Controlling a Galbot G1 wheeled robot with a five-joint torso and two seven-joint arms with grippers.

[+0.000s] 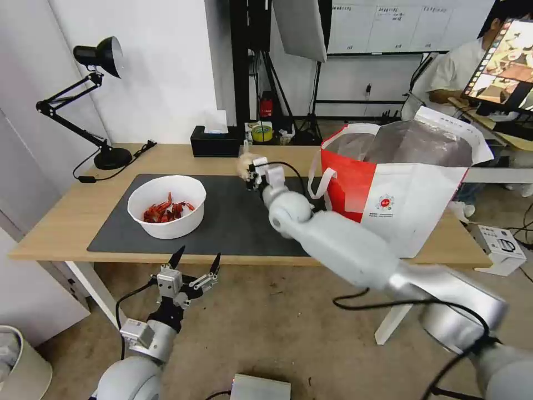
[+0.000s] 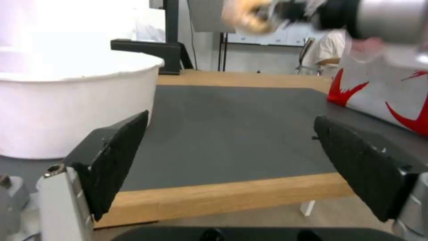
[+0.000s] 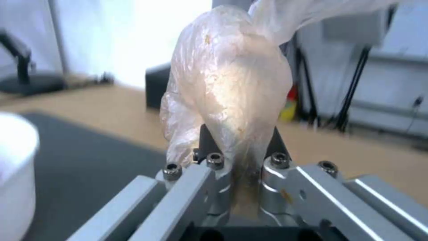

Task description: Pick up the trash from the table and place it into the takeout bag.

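Observation:
My right gripper (image 1: pixel 251 170) is shut on a small clear bag of beige stuff (image 1: pixel 243 164), held above the dark grey mat (image 1: pixel 233 216), left of the takeout bag (image 1: pixel 400 189). The right wrist view shows the bag (image 3: pixel 232 90) pinched between the jaws. The white-and-red takeout bag stands open at the table's right end, foil lining showing. A white bowl of red shells (image 1: pixel 166 206) sits on the mat's left part. My left gripper (image 1: pixel 195 260) hangs open just off the table's front edge (image 1: pixel 111 256), a little above its top, in front of the bowl (image 2: pixel 67 107).
A black tissue box (image 1: pixel 215 141) and a black desk lamp (image 1: pixel 102 111) stand at the back of the table. A roll of tape (image 1: pixel 262 133) lies behind. A white bin (image 1: pixel 16 366) sits on the floor at the left.

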